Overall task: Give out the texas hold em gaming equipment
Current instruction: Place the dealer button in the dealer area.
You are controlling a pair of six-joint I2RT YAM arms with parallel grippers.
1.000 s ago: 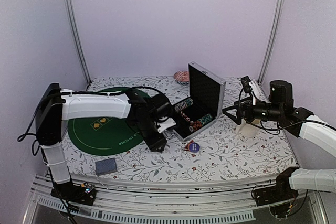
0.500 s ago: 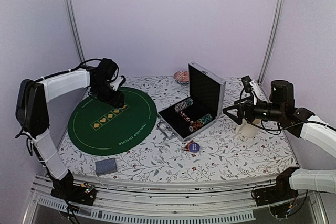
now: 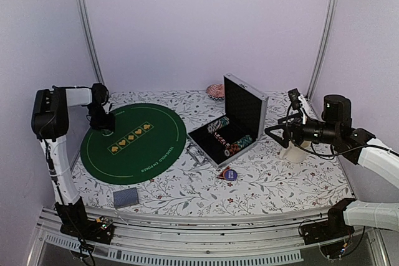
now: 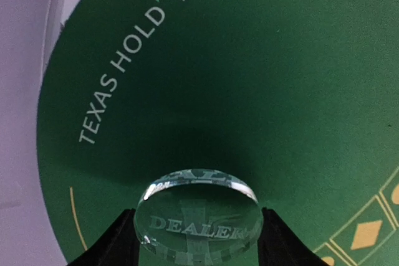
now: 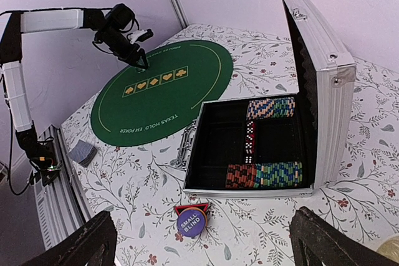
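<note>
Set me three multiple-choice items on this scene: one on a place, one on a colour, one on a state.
1. Where does the SMALL BLIND button lie?
A. inside the silver case
B. on the tablecloth in front of the case
C. on the round mat

2. What colour is the round mat?
A. red
B. green
C. blue

3. What is the left gripper doing?
A. open, empty
B. gripping a playing card
C. gripping a clear DEALER button

Key:
1 B, it sits on the floral cloth before the open case.
2 B, it is green felt with white lettering.
3 C, the button sits between its jaws.
</note>
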